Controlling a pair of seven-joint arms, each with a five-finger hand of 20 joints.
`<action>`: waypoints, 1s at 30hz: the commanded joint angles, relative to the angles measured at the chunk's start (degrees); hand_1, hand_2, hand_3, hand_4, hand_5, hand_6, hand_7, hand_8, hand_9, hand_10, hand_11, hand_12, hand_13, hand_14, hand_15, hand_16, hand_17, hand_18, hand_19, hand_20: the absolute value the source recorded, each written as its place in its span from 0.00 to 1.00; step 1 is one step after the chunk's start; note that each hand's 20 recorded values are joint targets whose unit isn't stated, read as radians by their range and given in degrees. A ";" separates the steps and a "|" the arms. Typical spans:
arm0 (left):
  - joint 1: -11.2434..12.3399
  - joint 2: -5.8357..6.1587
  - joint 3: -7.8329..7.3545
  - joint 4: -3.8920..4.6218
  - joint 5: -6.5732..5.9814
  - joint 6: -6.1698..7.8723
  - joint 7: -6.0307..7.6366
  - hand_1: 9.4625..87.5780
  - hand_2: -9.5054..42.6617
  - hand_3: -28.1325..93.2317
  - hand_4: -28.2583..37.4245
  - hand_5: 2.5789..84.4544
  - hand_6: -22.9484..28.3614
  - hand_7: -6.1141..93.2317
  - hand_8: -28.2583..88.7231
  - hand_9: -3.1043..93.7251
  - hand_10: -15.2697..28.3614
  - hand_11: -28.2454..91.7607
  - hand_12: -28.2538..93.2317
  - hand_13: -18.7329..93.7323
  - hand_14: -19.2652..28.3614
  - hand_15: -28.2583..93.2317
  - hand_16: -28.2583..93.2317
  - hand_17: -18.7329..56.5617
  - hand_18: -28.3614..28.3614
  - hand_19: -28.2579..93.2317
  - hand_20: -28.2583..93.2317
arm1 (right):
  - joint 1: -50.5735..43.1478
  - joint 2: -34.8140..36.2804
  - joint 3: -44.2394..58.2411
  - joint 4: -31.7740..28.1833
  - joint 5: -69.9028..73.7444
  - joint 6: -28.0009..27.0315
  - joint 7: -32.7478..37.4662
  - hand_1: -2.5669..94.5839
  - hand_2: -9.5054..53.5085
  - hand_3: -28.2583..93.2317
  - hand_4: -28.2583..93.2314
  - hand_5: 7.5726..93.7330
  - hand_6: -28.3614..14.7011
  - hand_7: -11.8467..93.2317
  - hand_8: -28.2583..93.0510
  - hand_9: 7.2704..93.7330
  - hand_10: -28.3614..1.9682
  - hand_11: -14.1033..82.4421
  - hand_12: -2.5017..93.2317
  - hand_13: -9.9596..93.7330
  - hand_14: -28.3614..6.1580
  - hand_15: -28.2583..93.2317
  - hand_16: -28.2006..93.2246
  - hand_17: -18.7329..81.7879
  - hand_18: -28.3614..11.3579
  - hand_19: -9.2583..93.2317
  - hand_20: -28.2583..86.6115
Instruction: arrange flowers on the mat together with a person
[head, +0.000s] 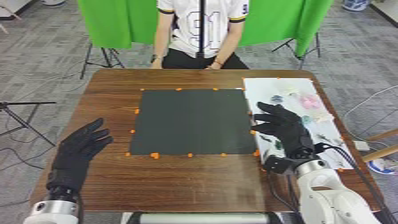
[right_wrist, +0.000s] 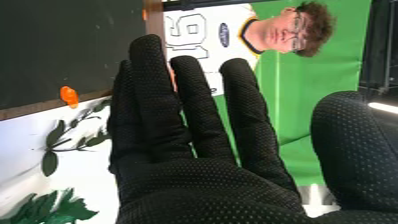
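Head view: my left hand (head: 76, 149), fingers loose, left of the dark mat (head: 191, 122); my right hand (head: 286, 125), fingers extended, by its right edge; flowers (head: 311, 102) on the white sheet (head: 260, 90) right of it. Right wrist view: fingers straight, leafy sprig (right_wrist: 50, 163) on the sheet.

At the top centre of your head view, you can read the number 91 in dark outline on the front of a white shirt (head: 184, 42). In your right wrist view, the same number lies sideways on that shirt, near the top, left of centre. Just beside it, you can spot a small blue oval badge (right_wrist: 224, 34), its lettering too small to read.
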 joint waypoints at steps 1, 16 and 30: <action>0.62 -0.08 0.24 -0.04 -5.09 -0.42 2.78 0.16 0.32 0.89 0.00 0.44 0.64 0.22 0.15 0.38 0.80 0.50 0.30 0.38 0.95 0.70 0.12 0.15 0.87 0.68 0.25 | 0.31 0.23 -0.01 -0.04 -0.27 -0.12 0.11 0.17 0.43 0.86 0.03 0.50 0.59 0.24 0.14 0.51 0.29 0.30 0.15 0.53 0.18 0.62 0.27 0.33 0.19 0.65 0.34; 0.66 0.25 0.13 -0.33 -3.39 0.67 1.91 0.16 0.32 0.88 0.00 0.44 0.64 0.22 0.15 0.39 0.81 0.51 0.30 0.38 0.95 0.71 0.12 0.15 0.87 0.68 0.26 | -0.07 -0.16 0.47 -0.27 -0.33 -0.26 0.31 0.18 0.43 0.86 0.03 0.50 0.59 0.24 0.14 0.52 0.29 0.31 0.15 0.53 0.17 0.63 0.27 0.33 0.19 0.65 0.34; 0.84 -0.43 -0.33 -0.54 -2.65 0.09 1.06 0.16 0.32 0.88 0.00 0.44 0.64 0.22 0.15 0.39 0.81 0.51 0.30 0.38 0.95 0.71 0.12 0.15 0.87 0.68 0.26 | -0.27 -0.31 0.52 -0.32 -0.40 -0.14 0.55 0.18 0.43 0.86 0.03 0.50 0.59 0.24 0.14 0.52 0.29 0.31 0.15 0.53 0.18 0.63 0.27 0.33 0.18 0.65 0.34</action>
